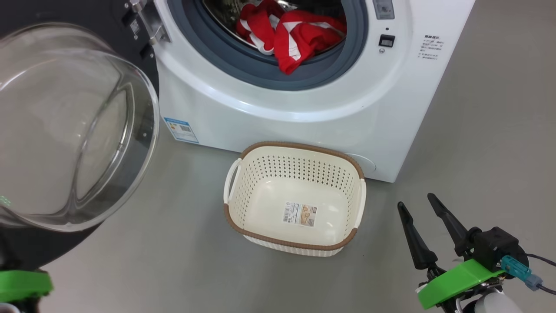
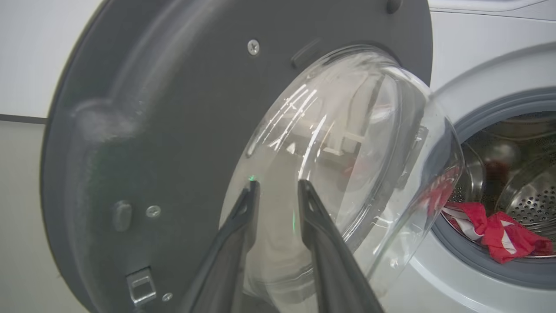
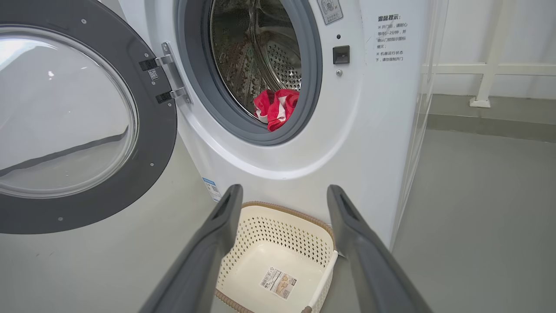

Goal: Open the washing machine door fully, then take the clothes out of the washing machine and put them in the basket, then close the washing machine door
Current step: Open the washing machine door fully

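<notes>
The washing machine (image 1: 278, 126) stands with its door (image 1: 78, 130) swung wide to the left, the glass bowl facing me. The red and white clothes (image 1: 299, 37) lie in the drum mouth, one end draped over the grey seal. On the floor against the machine's front sits the basket (image 1: 299, 147), holding just a paper label. My right gripper (image 1: 415, 200) hovers open to the right of the basket, and in the right wrist view the right gripper (image 3: 284, 190) frames the basket (image 3: 278, 208). My left gripper (image 2: 279, 184) points at the door's (image 2: 152, 130) glass bowl, fingers apart, nothing between them.
Grey floor spreads around the machine and to the right of the basket. The open door takes up the space on the left. A white railing (image 3: 486, 69) and a wall stand behind the machine on the right.
</notes>
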Robot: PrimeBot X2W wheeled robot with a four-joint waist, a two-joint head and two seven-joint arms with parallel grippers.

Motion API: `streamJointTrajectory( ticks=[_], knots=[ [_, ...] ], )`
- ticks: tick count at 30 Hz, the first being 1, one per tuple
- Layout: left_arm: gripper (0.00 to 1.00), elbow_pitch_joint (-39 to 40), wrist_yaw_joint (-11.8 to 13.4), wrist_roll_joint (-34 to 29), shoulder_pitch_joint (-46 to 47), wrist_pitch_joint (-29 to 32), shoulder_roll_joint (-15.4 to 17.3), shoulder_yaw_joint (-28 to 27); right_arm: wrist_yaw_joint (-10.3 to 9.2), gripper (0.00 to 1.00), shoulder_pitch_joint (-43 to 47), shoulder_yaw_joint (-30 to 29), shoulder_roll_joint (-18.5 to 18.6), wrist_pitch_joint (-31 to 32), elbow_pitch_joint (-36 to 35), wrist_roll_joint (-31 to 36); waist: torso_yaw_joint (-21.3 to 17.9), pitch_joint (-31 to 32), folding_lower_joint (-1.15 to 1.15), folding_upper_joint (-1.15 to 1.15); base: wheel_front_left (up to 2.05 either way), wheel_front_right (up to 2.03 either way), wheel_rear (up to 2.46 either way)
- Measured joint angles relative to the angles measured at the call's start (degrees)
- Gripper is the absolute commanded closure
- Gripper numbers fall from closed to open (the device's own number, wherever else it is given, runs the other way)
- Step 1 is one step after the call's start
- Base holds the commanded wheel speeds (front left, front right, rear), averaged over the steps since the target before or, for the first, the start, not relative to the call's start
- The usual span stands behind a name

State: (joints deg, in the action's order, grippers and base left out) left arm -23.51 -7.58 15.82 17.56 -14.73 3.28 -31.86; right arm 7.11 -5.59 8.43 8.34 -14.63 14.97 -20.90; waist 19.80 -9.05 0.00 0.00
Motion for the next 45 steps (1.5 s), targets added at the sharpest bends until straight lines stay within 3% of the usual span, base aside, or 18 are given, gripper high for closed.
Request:
streamJointTrajectory(
  ticks=[1, 2, 4, 5, 25, 45],
  knots=[
    [0.41, 0.69, 0.0, 0.15, -0.95, 0.0, -0.15, 1.1, 0.0, 0.0, 0.24, -0.02, 0.0, 0.0, -0.02, -0.01, -0.06, 0.27, 0.0, 0.0, 0.0, 0.0, 0.0],
    [0.21, 2.18, 0.0, 0.88, -3.0, 0.01, -0.34, 3.77, 0.0, 0.0, 0.74, -0.09, -0.02, 0.0, -0.08, -0.02, -0.31, 0.73, 0.0, 0.0, 0.0, 0.0, 0.0],
    [0.02, 3.01, 0.0, 1.37, -3.99, 0.0, -0.51, 4.95, 0.0, 0.0, 0.91, -0.25, -0.03, 0.0, -0.1, -0.03, -0.47, 0.92, 0.0, 0.0, 0.0, 0.0, 0.0],
    [0.0, 3.86, 0.0, 2.1, -4.96, 0.0, -0.59, 6.35, 0.0, 0.0, 0.99, -0.46, -0.07, 0.0, -0.13, -0.03, -0.63, 1.11, 0.0, 0.0, 0.0, 0.0, 0.0],
    [0.0, 8.99, 0.0, 6.98, -14.23, 0.01, -0.1, 27.62, 0.0, 0.0, 4.35, -6.26, -1.46, 0.0, -1.75, -0.26, -8.15, 3.47, 0.0, 0.0, 0.0, 0.0, 0.0],
    [0.0, 11.34, 0.0, 6.86, -15.36, 0.01, 1.13, 33.33, 0.0, 0.0, 8.06, -12.05, -1.51, 0.0, -2.9, -0.26, -16.77, 3.41, 0.0, 0.0, 0.0, 0.0, 0.0]
  ],
)
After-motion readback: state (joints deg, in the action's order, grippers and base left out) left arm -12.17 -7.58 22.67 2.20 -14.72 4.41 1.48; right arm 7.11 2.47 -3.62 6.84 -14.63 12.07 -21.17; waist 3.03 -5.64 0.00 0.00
